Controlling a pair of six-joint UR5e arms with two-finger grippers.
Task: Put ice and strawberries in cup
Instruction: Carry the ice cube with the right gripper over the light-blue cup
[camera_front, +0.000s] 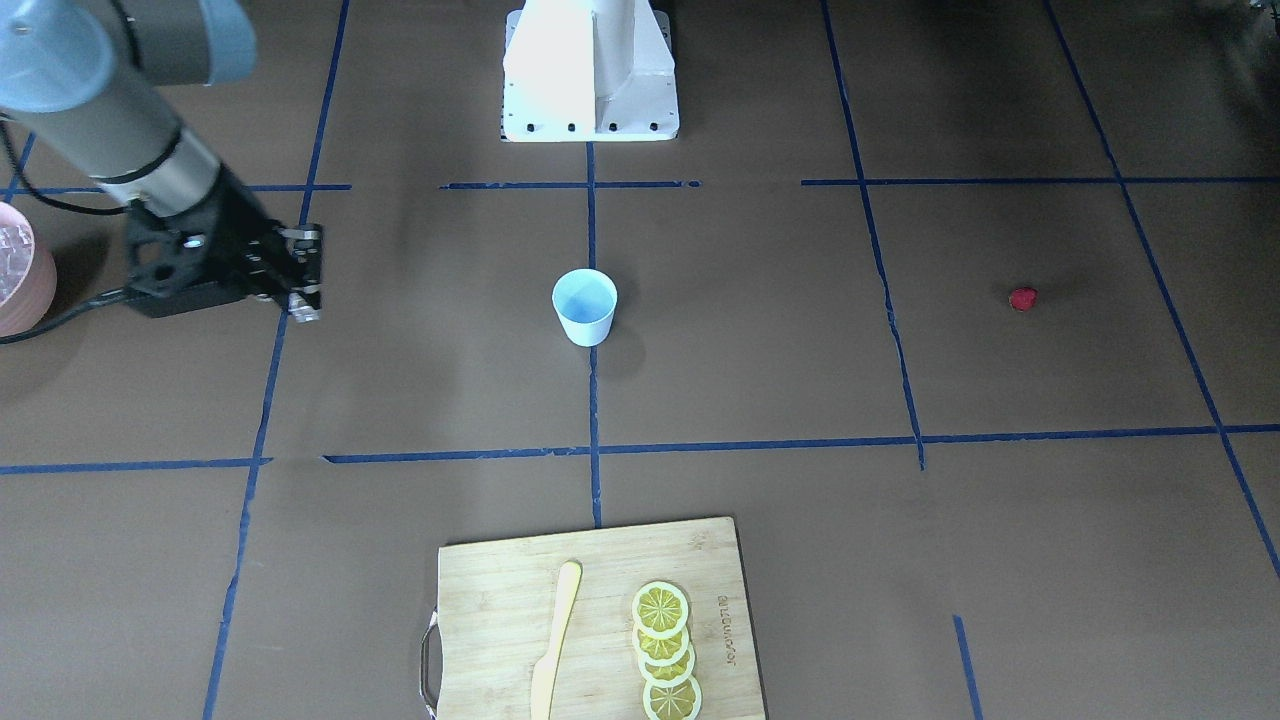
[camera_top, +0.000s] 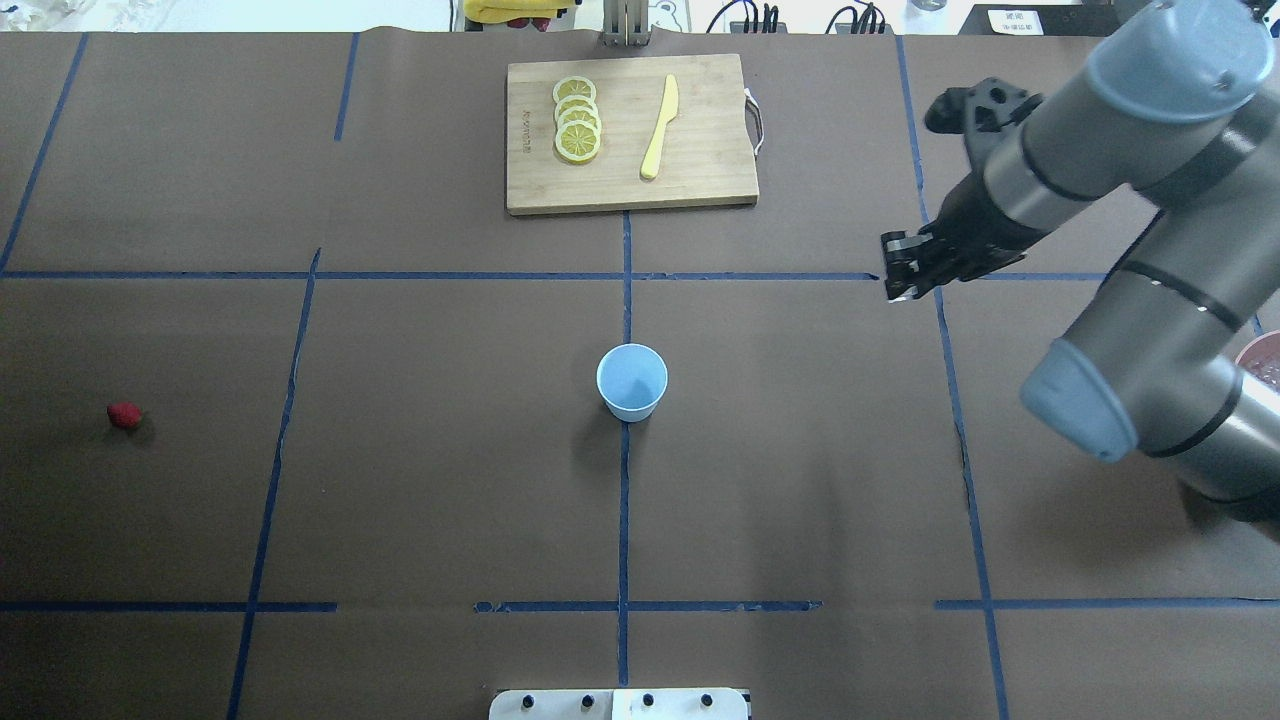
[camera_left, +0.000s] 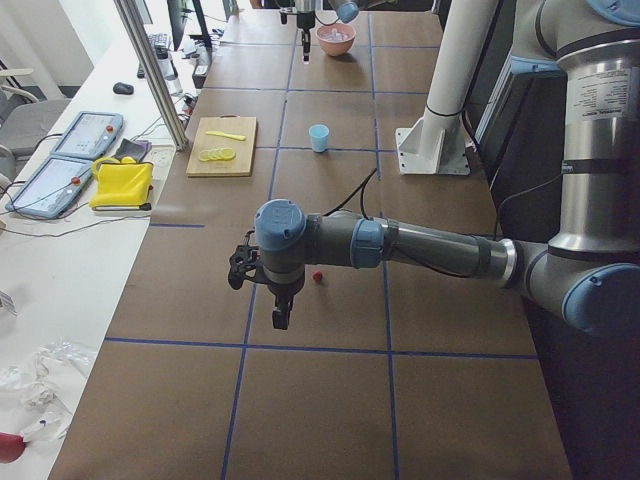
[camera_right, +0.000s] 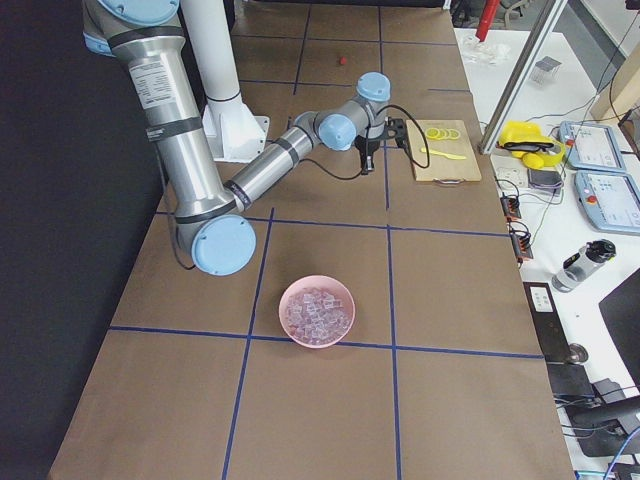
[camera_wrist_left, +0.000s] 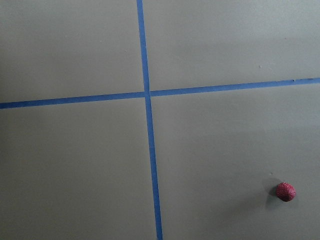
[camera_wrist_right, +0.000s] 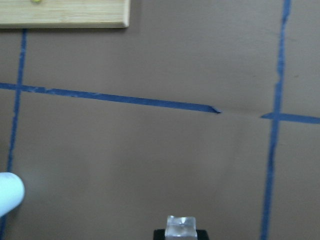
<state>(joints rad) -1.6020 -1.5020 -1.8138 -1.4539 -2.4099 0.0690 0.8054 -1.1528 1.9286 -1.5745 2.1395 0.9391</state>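
I am pinching one ice cube (camera_wrist_right: 181, 226) in my right pincer (camera_top: 897, 270), the fingers pressing in on its two sides. The pincer is hanging above the counter (camera_top: 800, 480), between the right end and the middle and a little toward the far edge. The cup (camera_top: 632, 382) is standing upright at the middle of the counter, and I am seeing no ice inside it. The rest of the ice (camera_right: 318, 312) is lying in the pink bowl (camera_right: 318, 343) near the right end. The strawberry (camera_top: 124, 414) is lying alone toward the left end, well apart from the cup. My left pincer (camera_left: 279, 318) is hovering near it, and I cannot tell whether its fingers are spread or pressed together.

What I am worrying about is the grip. The cube looks slick and small, so it could slide out on the way across and land on the bare counter short of the cup. The cup looks light and narrow. If I am coming in too low, a finger could catch the rim and tip it over. If I am releasing off-centre, the cube could bounce off the rim. The berry is round, so a nudge from my left fingers could roll it away.
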